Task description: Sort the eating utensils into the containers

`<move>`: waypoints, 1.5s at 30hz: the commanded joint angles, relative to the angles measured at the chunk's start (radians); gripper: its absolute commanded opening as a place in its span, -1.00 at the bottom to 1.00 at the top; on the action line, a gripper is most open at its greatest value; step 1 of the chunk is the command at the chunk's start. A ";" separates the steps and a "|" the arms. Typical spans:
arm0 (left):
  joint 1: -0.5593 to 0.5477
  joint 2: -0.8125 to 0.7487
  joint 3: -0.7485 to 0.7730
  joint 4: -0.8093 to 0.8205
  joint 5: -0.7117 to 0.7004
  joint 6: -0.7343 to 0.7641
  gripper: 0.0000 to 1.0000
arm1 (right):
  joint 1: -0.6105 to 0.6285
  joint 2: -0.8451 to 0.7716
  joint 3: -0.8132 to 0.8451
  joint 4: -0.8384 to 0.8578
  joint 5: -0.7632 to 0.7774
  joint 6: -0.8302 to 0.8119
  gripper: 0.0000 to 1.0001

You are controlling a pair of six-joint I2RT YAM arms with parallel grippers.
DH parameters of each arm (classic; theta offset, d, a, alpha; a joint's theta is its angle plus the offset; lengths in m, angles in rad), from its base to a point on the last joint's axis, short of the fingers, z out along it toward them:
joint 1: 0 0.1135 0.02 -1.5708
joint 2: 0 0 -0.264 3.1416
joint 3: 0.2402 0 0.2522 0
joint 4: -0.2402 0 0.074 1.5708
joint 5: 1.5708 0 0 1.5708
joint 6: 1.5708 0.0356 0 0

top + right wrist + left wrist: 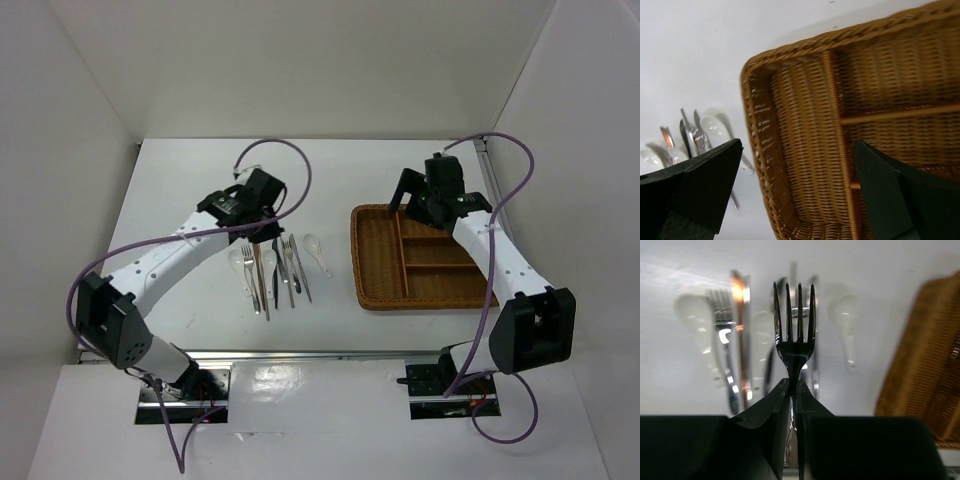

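Several utensils [272,270] lie in a row on the white table: silver forks, knives and white ceramic spoons [317,250]. My left gripper [262,212] hovers above their far ends, shut on a silver fork [793,325] held tines up, clear of the row. The row shows blurred below it in the left wrist view [735,345]. The brown wicker tray [375,295] sits to the right with one long section [805,150] and shorter ones. My right gripper [420,196] is open and empty above the tray's far left end.
White walls enclose the table on the left, back and right. A purple cable loops above each arm. The tray's left rim [752,130] stands between the right gripper and the utensil row [695,132].
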 commanded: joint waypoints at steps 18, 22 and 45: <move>-0.259 0.477 0.462 0.302 0.156 -0.046 -0.23 | -0.099 -0.150 -0.080 -0.104 0.139 0.124 1.00; -0.250 0.486 0.462 0.302 0.122 0.100 0.08 | -0.099 -0.181 -0.090 -0.104 0.102 0.101 1.00; -0.047 0.554 0.342 0.343 0.342 0.513 0.28 | -0.099 -0.112 -0.075 -0.003 -0.036 0.027 1.00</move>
